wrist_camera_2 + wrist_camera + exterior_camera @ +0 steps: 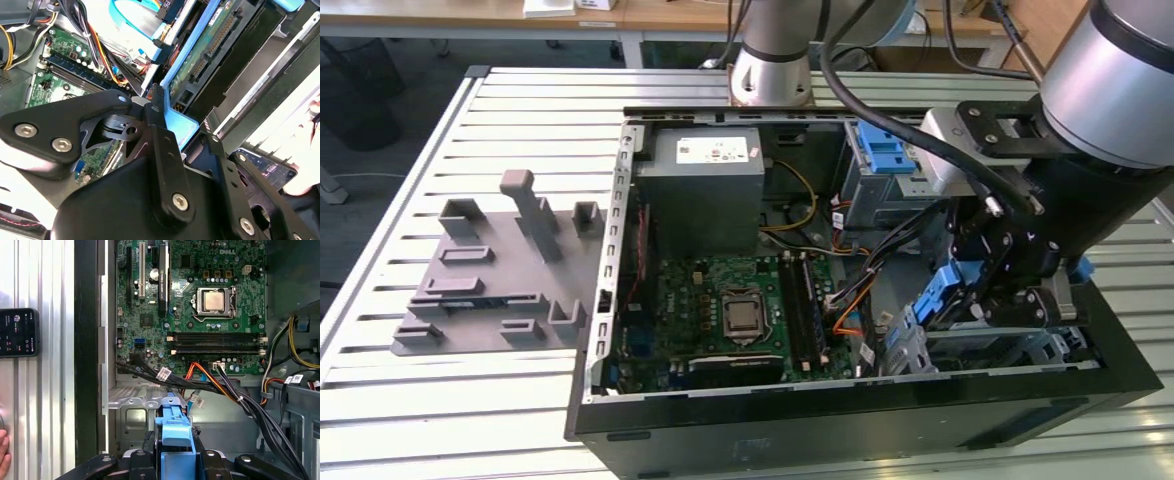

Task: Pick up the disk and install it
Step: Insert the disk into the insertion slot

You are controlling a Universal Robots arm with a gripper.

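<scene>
The disk [945,296] is held on edge, framed by its blue bracket, at the exterior view's right end of the open computer case [854,415]. My gripper [983,300] is shut on it from above, low over the silver drive bay [994,350]. In the first wrist view the blue bracket [175,432] sits clamped between my two black fingers [142,460], with the empty metal bay floor [132,415] just beyond. In the second wrist view the disk's green circuit board [200,57] and blue frame [179,126] lie against one finger [161,127].
Inside the case are the green motherboard [734,310], a grey power-supply box [707,185], a silver cage with a blue latch [891,160], and cable bundles [240,400] beside the bay. A grey fixture [494,270] lies on the slatted table. A dark handset [19,332] and a hand [4,455] sit outside the case.
</scene>
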